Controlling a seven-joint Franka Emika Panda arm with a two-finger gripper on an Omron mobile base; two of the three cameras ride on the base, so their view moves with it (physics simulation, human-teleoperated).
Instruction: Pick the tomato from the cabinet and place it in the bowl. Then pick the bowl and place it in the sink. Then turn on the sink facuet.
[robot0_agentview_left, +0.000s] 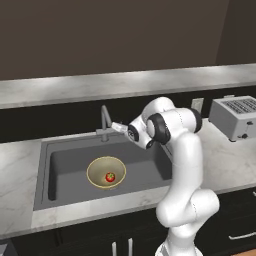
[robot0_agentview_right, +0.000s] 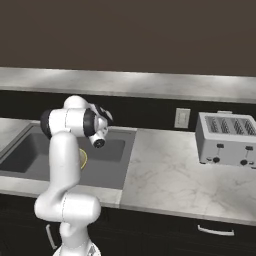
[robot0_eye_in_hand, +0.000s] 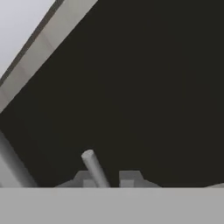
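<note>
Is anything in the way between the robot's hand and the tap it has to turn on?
No, nothing visible. The hand is right beside the faucet, at its small side lever. The bowl with the tomato sits lower down in the sink, out of the way.

Three camera views around the sink.
Both base views look down from behind, either side, sharing sink and toaster; hand view sits close behind the sink.

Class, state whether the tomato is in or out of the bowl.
In: the tomato lies inside the bowl, which sits in the sink.
</note>
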